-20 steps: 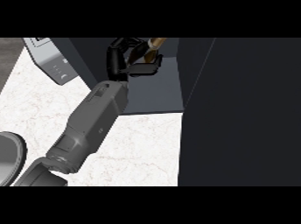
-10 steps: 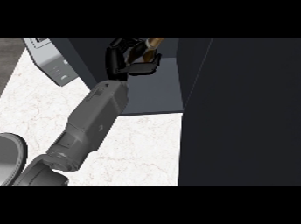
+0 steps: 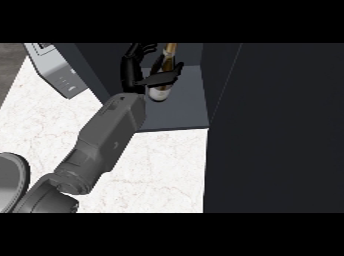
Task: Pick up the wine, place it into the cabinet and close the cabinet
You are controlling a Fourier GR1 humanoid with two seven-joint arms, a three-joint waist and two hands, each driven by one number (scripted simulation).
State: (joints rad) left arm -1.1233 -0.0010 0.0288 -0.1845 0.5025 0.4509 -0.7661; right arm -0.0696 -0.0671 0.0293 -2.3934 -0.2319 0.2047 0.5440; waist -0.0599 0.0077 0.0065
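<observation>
Left hand (image 3: 142, 67) open at the upright wine bottle (image 3: 162, 75), inside the open cabinet (image 3: 179, 117) at upper centre.

One grey forearm (image 3: 105, 142) stretches up from the lower left, across the pale marbled counter (image 3: 153, 170), into the dark cabinet (image 3: 182, 107). Its black left hand (image 3: 142, 70) is open at the wine (image 3: 162, 75), the fingers on one side and the thumb crossing the bottle's front. The bottle sits inside the cabinet opening, upright with its neck at the top and its pale label below. The cabinet door (image 3: 293, 125) fills the right side as a broad dark panel. A grey appliance (image 3: 57, 70) stands at the upper left.
</observation>
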